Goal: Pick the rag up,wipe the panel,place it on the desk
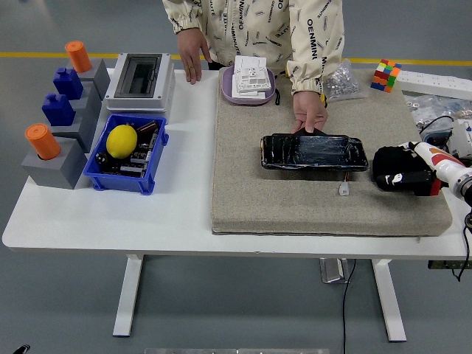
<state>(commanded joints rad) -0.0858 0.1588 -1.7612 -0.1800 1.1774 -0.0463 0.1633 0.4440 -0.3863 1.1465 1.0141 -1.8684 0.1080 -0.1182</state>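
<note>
Head view shows my right hand (402,171) over the right end of the bench, its fingers closed round a black rag (394,164), just beside the right end of the panel (314,153). That glossy black panel lies lengthwise on the grey mat (295,203), near the mat's middle. A person stands at the bench's far edge; one hand (310,112) rests on the panel's far rim, the other hand (193,59) is flat on the white table (110,228) near the far edge. Toward the left edge sits a blue bin (125,181) holding a lemon (122,140). A colour cube (386,75) stands near the far right corner.
</note>
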